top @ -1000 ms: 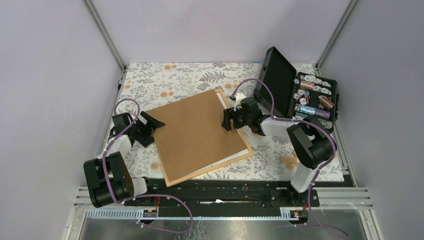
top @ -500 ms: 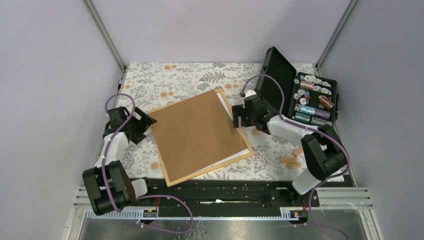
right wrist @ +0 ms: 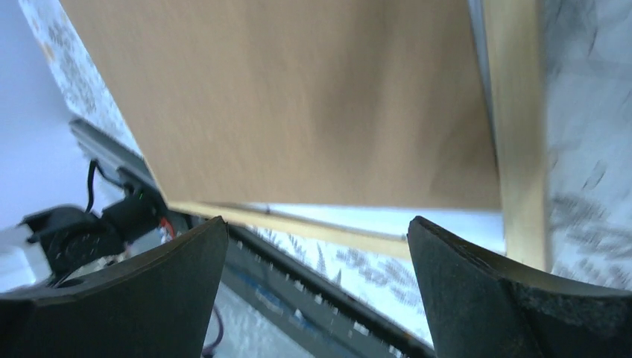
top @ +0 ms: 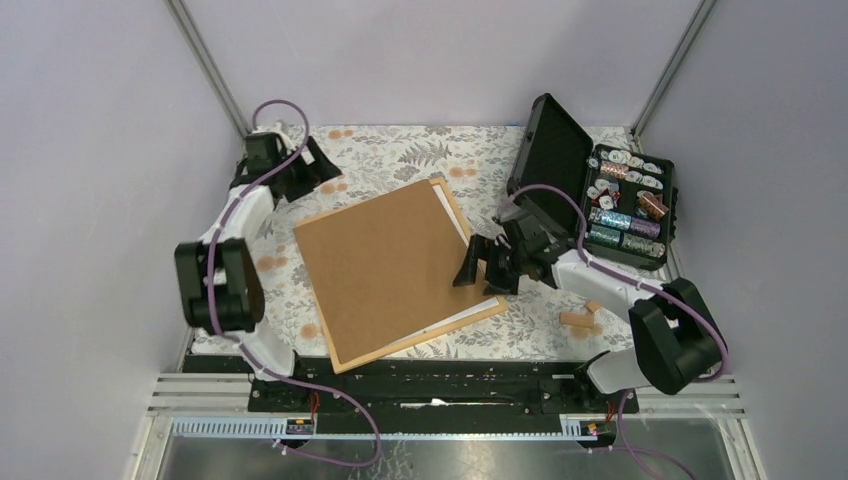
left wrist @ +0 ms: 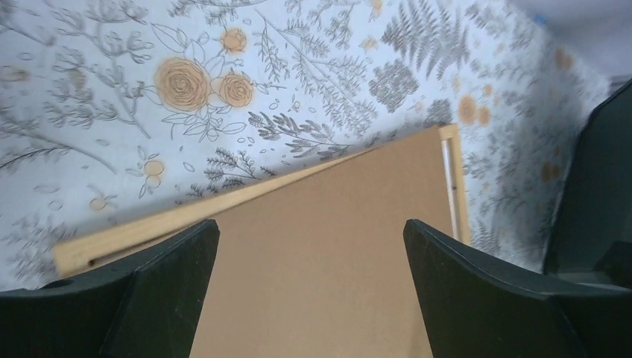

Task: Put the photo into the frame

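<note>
A flowered table [top: 400,150] carries the frame [top: 422,340], which lies flat mid-table at a slant. A brown board [top: 390,265] sits askew on it, and the photo is hidden. An open black case [top: 555,165] stands far right. The left claw [left wrist: 309,227] hangs released near the frame's far-left corner. The right claw [right wrist: 317,220] hangs spread and empty over its right edge.

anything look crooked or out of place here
Yes. The backing board lies skewed on the frame, not seated square inside it: a white sheet shows past its near edge, and its edges run at an angle to the frame's.
</note>
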Robot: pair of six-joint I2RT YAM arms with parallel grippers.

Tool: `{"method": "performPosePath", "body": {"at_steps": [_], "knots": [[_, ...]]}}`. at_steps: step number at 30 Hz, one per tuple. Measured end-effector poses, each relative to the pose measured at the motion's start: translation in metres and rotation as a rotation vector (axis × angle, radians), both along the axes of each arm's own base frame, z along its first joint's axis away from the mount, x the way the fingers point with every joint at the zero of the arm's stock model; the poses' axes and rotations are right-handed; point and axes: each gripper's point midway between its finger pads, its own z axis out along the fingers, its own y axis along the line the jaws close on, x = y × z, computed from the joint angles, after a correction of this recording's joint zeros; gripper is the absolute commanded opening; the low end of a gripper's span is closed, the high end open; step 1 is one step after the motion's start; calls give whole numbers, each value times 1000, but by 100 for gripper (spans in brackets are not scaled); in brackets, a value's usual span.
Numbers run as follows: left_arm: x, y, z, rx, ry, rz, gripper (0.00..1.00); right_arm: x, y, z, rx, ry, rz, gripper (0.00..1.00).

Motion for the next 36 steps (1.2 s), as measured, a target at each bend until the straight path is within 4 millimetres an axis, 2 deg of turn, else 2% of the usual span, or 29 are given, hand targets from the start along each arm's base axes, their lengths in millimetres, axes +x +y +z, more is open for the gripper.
{"method": "performPosePath", "body": {"at_steps": [3,6,8,12,17,20,22,26,29,30,32,36], "knots": [[22,-15,-31,14,61,-67,99,-27,-3,-7,43,102,-22,94],[36,-25,-60,8,127,-104,99,-48,-11,-17,55,173,-72,92],[39,-34,-72,-16,157,-122,99,-58,-16,-25,58,214,-105,90],[35,-43,-75,-64,186,-135,99,-70,-22,-39,49,276,-154,89],[34,-46,-63,-87,189,-136,99,-59,-20,-42,40,260,-176,88],[28,-46,-54,-99,194,-125,99,-38,-13,-43,19,248,-176,88],[21,-45,-44,-104,185,-114,99,-11,-9,-43,-17,211,-182,89],[5,-35,-21,-96,152,-72,99,75,-10,-45,-151,16,-213,90],[3,-17,-5,-100,117,-19,99,135,-6,-46,-255,-103,-201,93],[5,-2,-2,-106,108,18,99,151,-5,-45,-278,-138,-198,94],[12,24,-5,-118,113,80,99,165,-7,-45,-310,-179,-177,96],[37,64,-26,-119,144,160,99,152,-10,-44,-328,-168,-136,98]]}}
